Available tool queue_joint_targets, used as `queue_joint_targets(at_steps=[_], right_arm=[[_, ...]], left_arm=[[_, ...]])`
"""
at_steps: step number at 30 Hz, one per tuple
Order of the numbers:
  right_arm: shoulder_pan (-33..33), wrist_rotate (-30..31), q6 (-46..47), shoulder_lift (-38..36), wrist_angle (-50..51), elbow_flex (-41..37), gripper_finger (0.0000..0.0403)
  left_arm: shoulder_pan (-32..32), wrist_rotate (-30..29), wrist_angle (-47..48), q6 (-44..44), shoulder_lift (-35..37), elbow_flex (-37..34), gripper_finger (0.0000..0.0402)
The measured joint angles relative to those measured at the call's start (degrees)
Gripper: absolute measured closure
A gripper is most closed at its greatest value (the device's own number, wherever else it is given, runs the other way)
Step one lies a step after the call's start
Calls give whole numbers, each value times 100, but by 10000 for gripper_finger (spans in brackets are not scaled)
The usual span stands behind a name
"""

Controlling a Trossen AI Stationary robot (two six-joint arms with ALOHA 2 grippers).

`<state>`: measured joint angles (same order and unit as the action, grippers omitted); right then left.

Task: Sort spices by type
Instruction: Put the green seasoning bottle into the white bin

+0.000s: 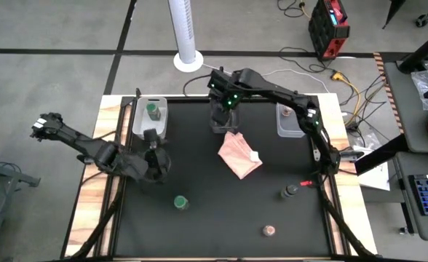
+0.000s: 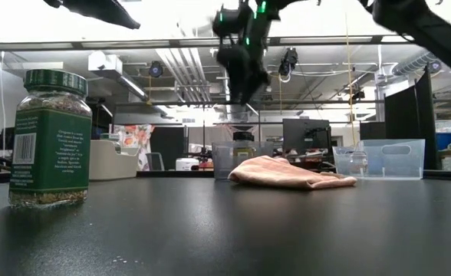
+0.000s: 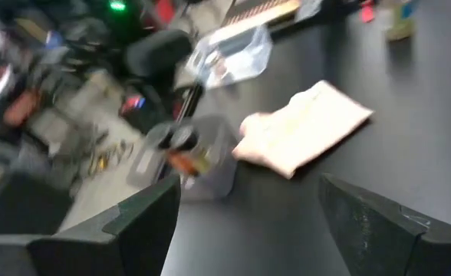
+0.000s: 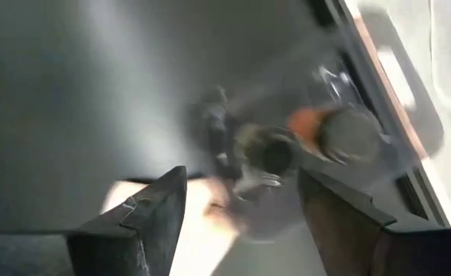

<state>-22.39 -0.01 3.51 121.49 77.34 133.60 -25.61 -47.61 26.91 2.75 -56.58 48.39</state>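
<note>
Overhead and level views of a black counter [image 1: 221, 211]. The right gripper [image 1: 219, 110] hangs over a clear plastic bin [image 1: 221, 122] at the middle of the far edge; in its wrist view its fingers [image 4: 145, 222] stand apart with nothing between them, above the bin, in which a dark-lidded jar [image 4: 275, 152] shows blurred (a second jar beside it, partly orange, is hard to make out). The left gripper [image 1: 153, 164] hangs well above the counter's left side, fingers [image 3: 145, 222] wide and empty. A white bin at far left [image 1: 151, 116] holds a green-lidded spice jar [image 1: 152, 111]; a clear bin at far right [image 1: 290, 121] holds a pinkish-lidded jar [image 1: 284, 112], partly covered by the right arm. Loose on the counter: a green-lidded jar of dried herbs [image 1: 180, 202], a dark-lidded jar [image 1: 290, 191] and a pinkish-tan-lidded jar [image 1: 269, 231]. A crumpled pink cloth [image 1: 239, 154] lies just beside the middle bin.
</note>
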Motion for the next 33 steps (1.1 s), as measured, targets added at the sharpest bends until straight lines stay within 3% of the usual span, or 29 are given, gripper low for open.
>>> queue_joint_targets(at_steps=[5, 9, 14, 18, 33], right_arm=[[806, 7, -208, -522, -592, -106, 174], [1598, 14, -501, -954, -1497, -400, 179], [2502, 250, -792, -1308, -2596, -892, 183], [3015, 983, -826, -1338, -3117, -1296, 184], [3225, 1204, -311, -1457, -5392, -3406, 184]], left_arm=[[-191, 24, -1430, 853, 38, -774, 110], [-211, 22, -2052, 1160, 194, -1230, 110], [-211, 19, -2143, 1186, 593, -1532, 110], [-211, 15, -2187, 1177, 939, -1699, 110], [-216, 178, -2027, 697, 1436, -1733, 110]])
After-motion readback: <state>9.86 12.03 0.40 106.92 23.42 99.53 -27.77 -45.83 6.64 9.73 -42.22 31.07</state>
